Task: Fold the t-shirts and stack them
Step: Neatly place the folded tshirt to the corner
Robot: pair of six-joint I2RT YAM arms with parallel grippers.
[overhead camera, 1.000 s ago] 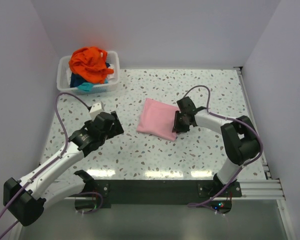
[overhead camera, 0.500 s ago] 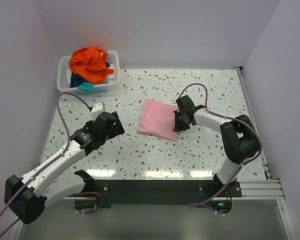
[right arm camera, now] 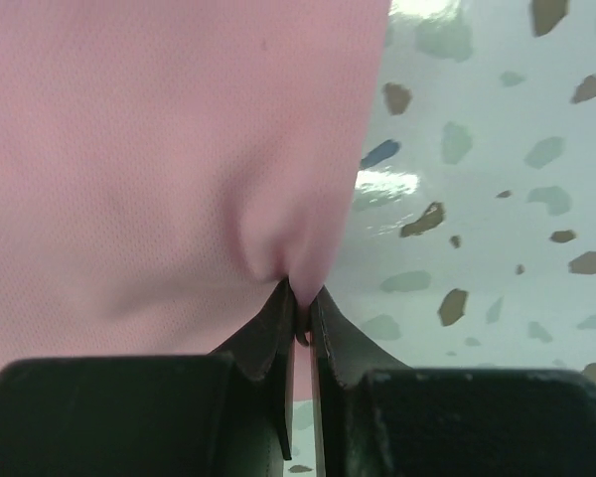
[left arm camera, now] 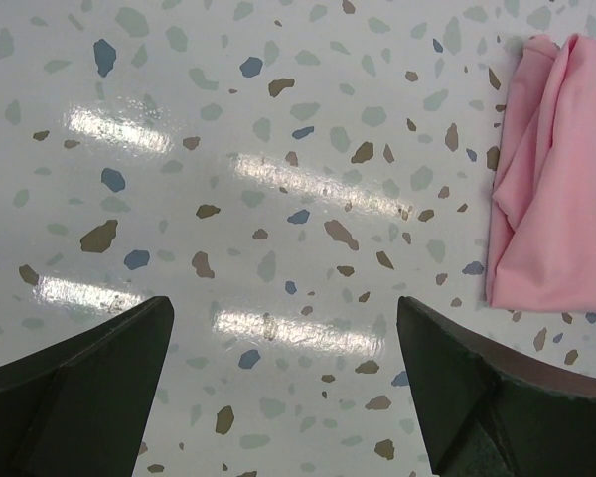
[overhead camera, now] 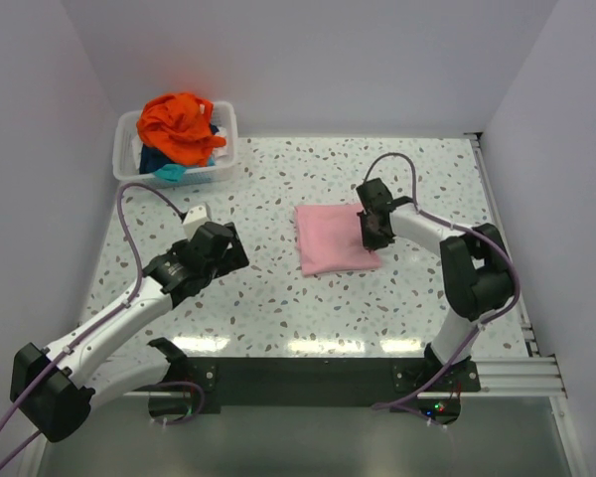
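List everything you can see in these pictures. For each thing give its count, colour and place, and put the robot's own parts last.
pink t-shirt: one, light pink, folded, on the table right of centre
orange t-shirt: one, bright orange, crumpled on top in the bin
teal cloth: at least one piece, teal, in the bin under the orange t-shirt
bin: one, white plastic, far left corner of the table
table: one, white with coloured speckles, under everything
cables: two, purple, one along each arm
left hand: one, black, open, over bare table left of the pink t-shirt
right hand: one, black, shut on the pink t-shirt's right edge
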